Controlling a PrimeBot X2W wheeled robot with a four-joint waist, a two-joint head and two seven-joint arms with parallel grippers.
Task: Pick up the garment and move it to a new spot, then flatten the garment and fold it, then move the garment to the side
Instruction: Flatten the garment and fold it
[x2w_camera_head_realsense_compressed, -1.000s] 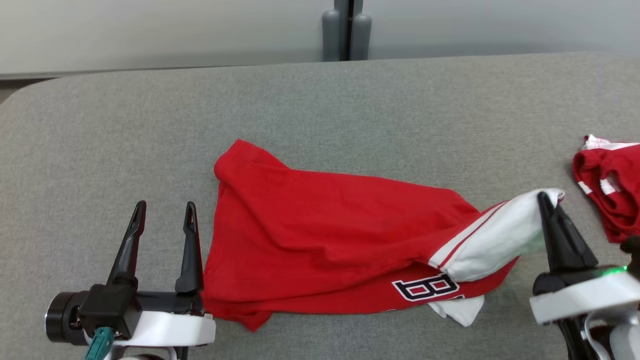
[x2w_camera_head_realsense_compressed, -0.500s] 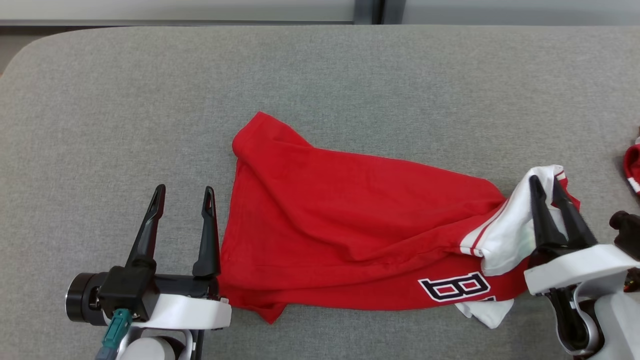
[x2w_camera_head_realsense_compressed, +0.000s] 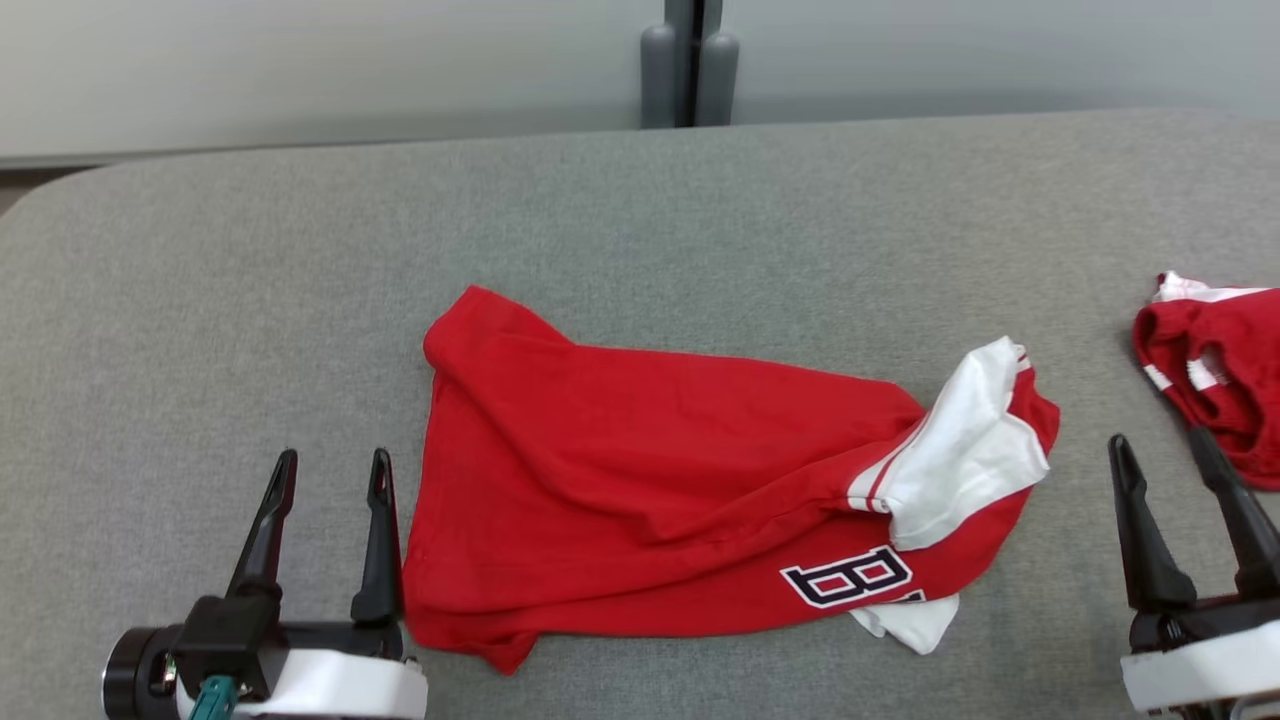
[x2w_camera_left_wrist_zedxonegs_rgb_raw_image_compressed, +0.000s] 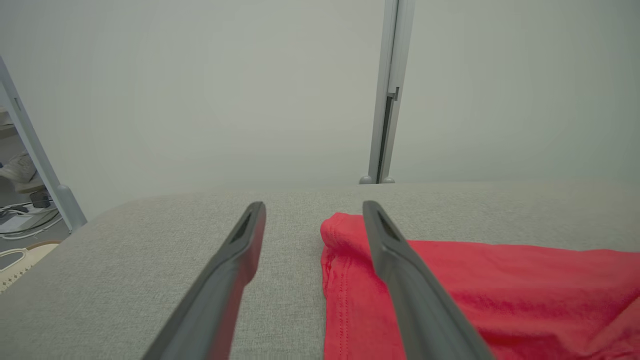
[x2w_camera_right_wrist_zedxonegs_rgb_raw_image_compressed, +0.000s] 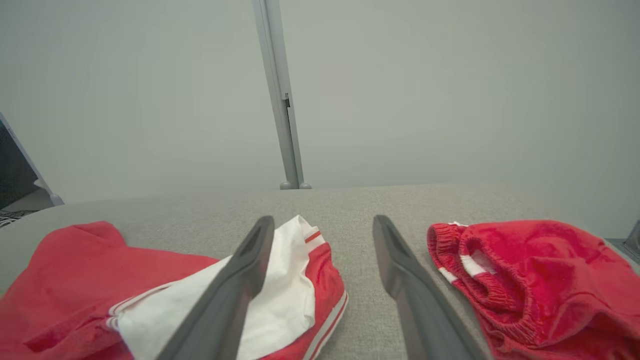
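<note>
The garment, a red shirt with white sleeves and a dark "B" print, lies loosely folded on the grey table. Its white sleeve rests crumpled on the right end. My left gripper stands open just left of the shirt's left edge, holding nothing; in the left wrist view the red cloth lies behind the right finger. My right gripper is open and empty, to the right of the sleeve. In the right wrist view the sleeve lies past the left finger.
A second red garment with white stripes is bunched at the table's right edge, close to my right gripper, and appears as a red bundle in the right wrist view. A grey partition post stands behind the table's far edge.
My right gripper opened and let go of the white sleeve, then drew back to the right. The sleeve dropped onto the shirt. The head camera shifted between frames.
</note>
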